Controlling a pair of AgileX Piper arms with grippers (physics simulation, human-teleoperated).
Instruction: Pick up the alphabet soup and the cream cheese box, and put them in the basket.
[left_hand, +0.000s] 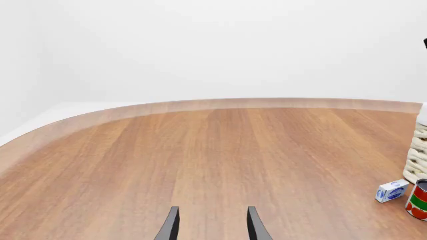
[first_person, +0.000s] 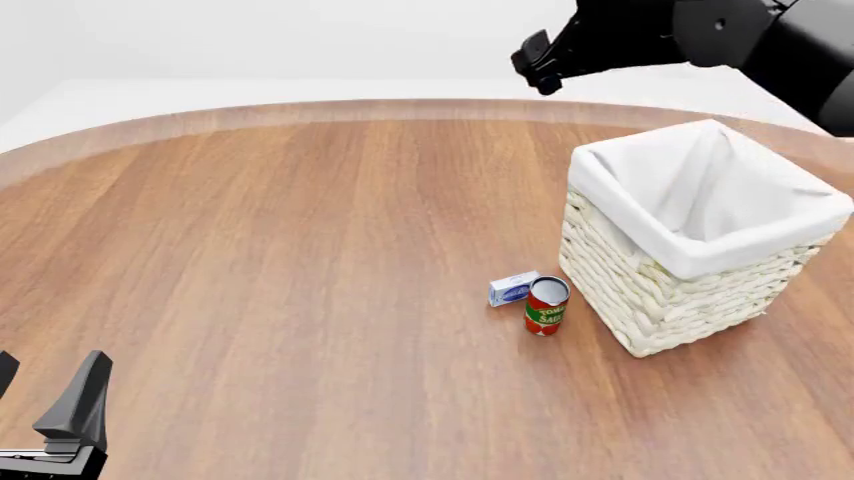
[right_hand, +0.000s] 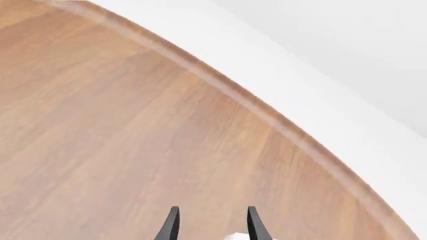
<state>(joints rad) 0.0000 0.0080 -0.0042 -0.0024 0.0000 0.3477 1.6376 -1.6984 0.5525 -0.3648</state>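
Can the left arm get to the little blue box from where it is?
Probably yes: only bare table lies between the open left gripper and the cream cheese box, though the red and green can stands close beside it.

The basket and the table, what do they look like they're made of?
The basket: cream-white woven wicker, going by its ropey rows, with a soft white cloth liner folded over the rim. The table: probably wood or veneer, with brown grain streaks and a matte finish.

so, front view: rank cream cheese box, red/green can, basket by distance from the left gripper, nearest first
From the left gripper, low at the near left:
1. cream cheese box, mid-table, just left of the can.
2. red and green can, upright, between box and basket.
3. basket, farthest right.
Box and can are close; the box edges it.
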